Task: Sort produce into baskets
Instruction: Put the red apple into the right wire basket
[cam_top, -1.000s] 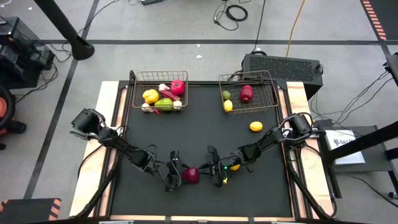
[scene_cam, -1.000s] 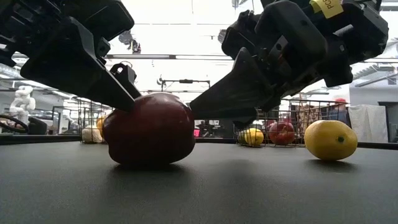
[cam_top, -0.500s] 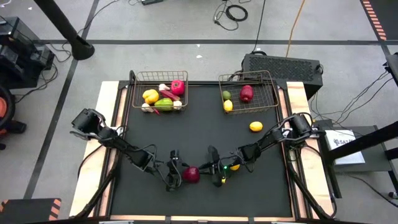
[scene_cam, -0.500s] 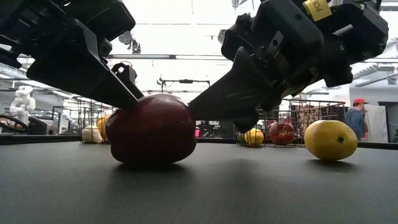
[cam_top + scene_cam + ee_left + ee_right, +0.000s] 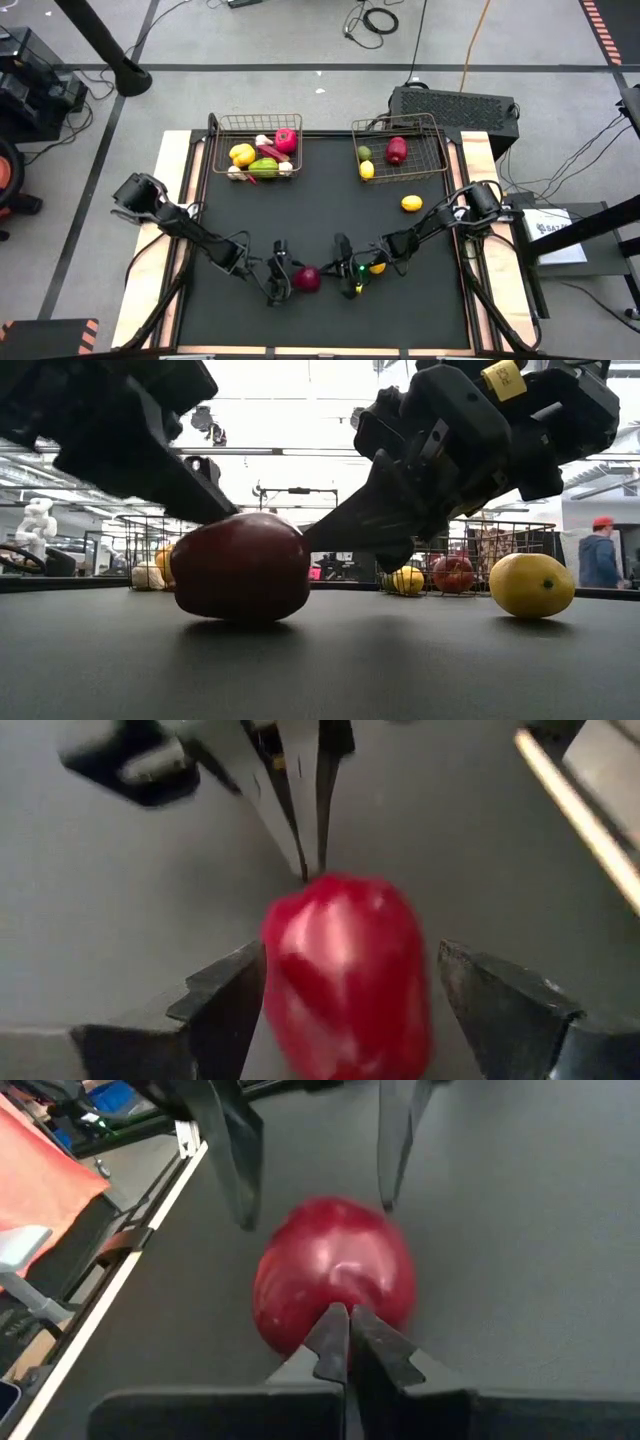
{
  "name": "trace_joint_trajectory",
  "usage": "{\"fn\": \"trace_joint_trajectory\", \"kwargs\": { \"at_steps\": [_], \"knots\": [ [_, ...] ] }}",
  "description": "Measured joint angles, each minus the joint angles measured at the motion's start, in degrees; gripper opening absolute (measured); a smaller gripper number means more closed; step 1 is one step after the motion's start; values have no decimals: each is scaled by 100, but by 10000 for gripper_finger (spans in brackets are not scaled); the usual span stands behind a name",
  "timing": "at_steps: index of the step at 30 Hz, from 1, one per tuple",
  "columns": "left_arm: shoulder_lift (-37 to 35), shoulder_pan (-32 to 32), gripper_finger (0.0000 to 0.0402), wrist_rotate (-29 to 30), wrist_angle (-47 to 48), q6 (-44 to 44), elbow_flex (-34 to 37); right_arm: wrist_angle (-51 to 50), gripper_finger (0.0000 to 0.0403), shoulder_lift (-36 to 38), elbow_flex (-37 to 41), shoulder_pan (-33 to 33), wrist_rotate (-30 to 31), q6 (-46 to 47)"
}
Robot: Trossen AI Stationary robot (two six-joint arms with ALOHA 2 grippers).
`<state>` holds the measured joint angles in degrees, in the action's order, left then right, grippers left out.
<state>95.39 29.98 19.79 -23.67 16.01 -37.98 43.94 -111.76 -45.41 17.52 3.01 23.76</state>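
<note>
Both arms reach low to mid-table, left hand (image 5: 283, 276) spread wide, right hand (image 5: 345, 277) pinched together.

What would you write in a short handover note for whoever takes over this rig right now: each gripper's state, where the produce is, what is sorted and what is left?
Left gripper: open, fingers either side of the red apple on the mat, not closed on it.
Right gripper: shut, tips against the same apple.
Left basket: several pieces, including a yellow one and a red one.
Right basket: red apple, lemon, lime.
Left to sort: the front apple, a lemon on the mat, and a yellow piece under the right arm.
</note>
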Motion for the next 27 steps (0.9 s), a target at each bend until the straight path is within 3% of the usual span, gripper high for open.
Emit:
{"fn": "trace_joint_trajectory", "kwargs": {
  "at_steps": [7,13,20,27],
  "knots": [
    [-602,0,299,33,311,-50,-9,-235,0,223,0,-65,-8,-109],
    [-928,9,299,156,1158,322,-11,-795,0,596,-2,-74,9,-299],
    [-795,0,299,321,1718,763,-4,-1414,0,973,0,-104,13,-448],
    [-528,-121,299,335,1328,763,0,-1660,0,1016,0,-109,-1,-480]
  ]
}}
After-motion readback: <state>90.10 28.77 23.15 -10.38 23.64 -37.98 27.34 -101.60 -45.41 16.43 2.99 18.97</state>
